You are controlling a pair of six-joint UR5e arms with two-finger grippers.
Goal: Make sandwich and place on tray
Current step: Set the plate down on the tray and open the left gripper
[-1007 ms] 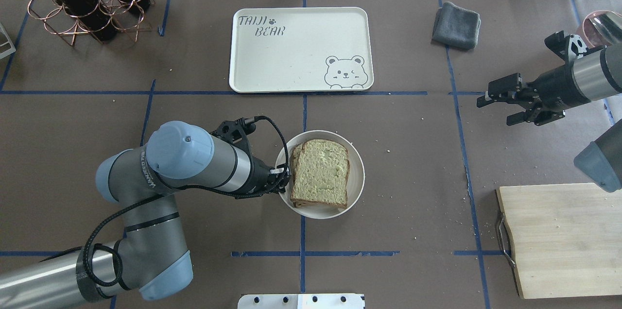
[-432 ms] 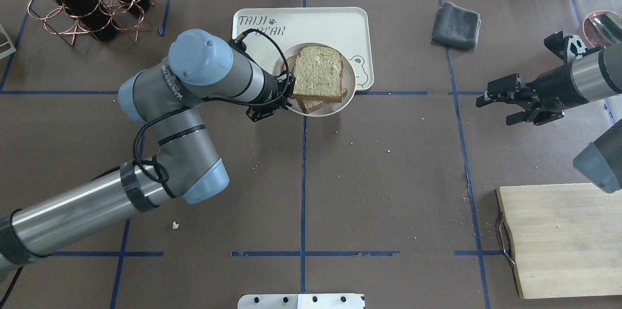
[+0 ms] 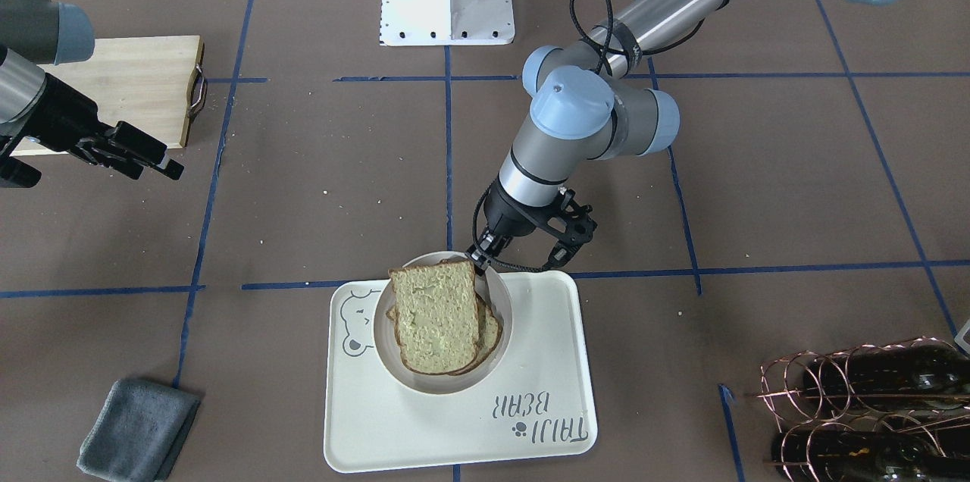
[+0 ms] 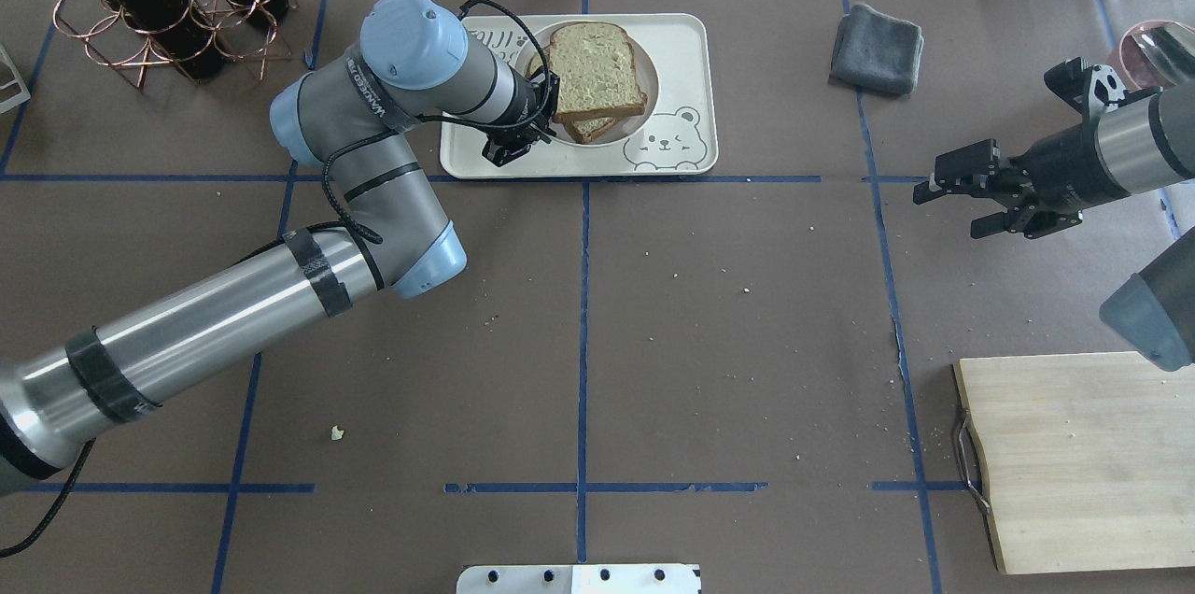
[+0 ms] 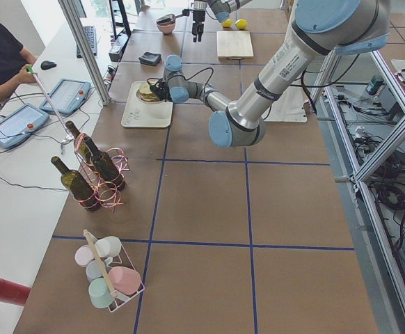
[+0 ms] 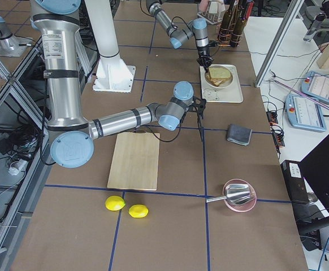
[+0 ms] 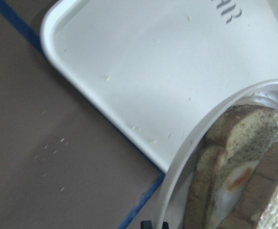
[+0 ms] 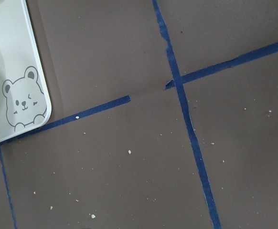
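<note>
My left gripper (image 4: 546,113) is shut on the near-left rim of the small round white plate (image 4: 647,94) and holds it over the cream bear-face tray (image 4: 677,43). I cannot tell whether the plate touches the tray. The sandwich (image 4: 593,71) lies on the plate as two tan bread slices, the top one shifted off the lower. In the left wrist view the plate rim (image 7: 187,148) hangs over the tray (image 7: 144,71), and the egg (image 7: 234,179) shows between the slices. My right gripper (image 4: 948,206) is open and empty, far right above the bare table.
A grey folded cloth (image 4: 878,48) lies right of the tray. A wooden cutting board (image 4: 1083,463) sits at the near right. A copper rack with wine bottles (image 4: 168,6) stands far left. A pink bowl (image 4: 1158,48) is at the far right edge. Crumbs dot the table.
My left arm has carried the plate with the sandwich from the table's middle away from the robot, to over the tray. The right arm has barely moved.
</note>
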